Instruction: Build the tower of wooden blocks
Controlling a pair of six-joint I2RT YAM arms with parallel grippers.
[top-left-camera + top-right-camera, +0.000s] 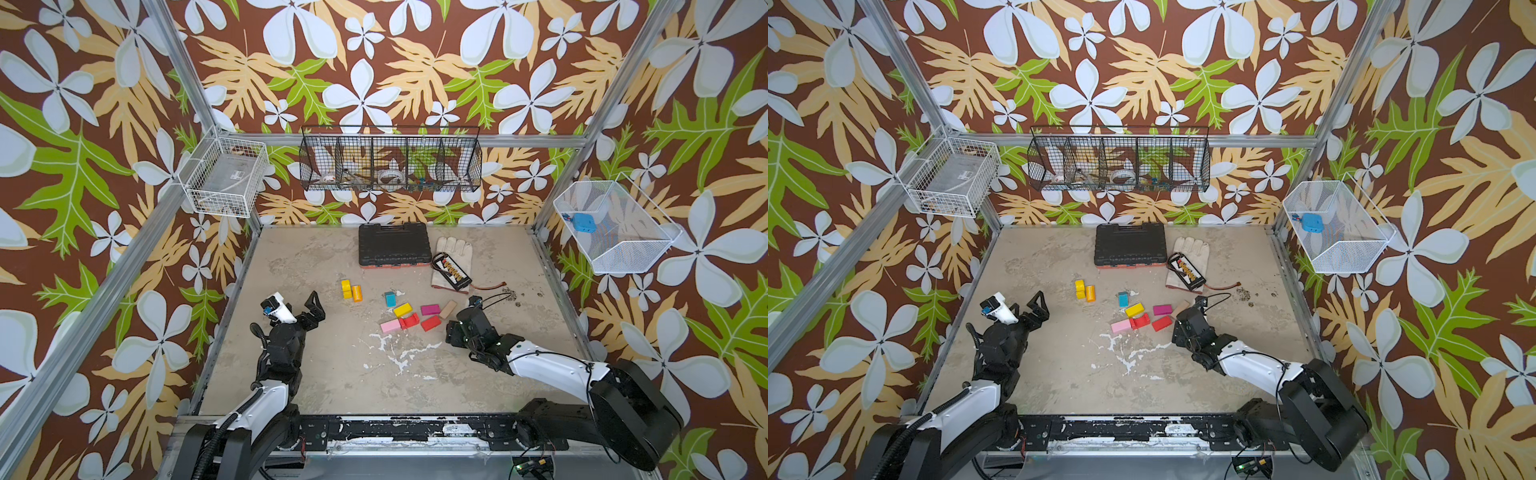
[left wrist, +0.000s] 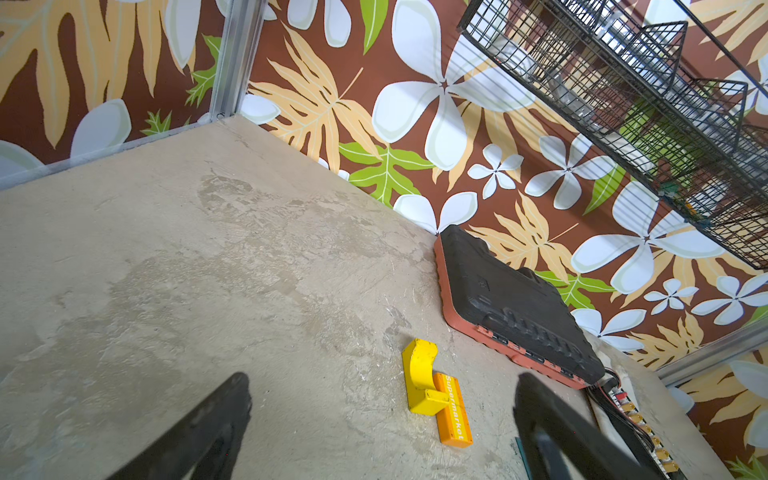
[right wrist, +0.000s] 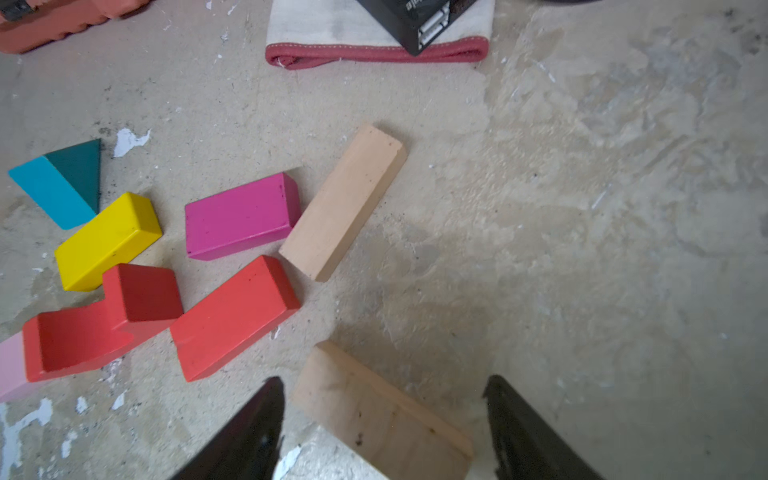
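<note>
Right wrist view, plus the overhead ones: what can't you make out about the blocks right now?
- Tan plank between the right gripper fingers: cut off by the right wrist view's edge, so the grip is unclear.
- Same plank: hidden under that gripper in both top views.
- Pink block: cut off by the frame edge in the right wrist view.
- Black wire basket contents: too small in both top views.

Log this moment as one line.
wood blocks: loose, no tower | left gripper: open, empty, near yellow arch block | right gripper: astride tan plank, grip unclear
</note>
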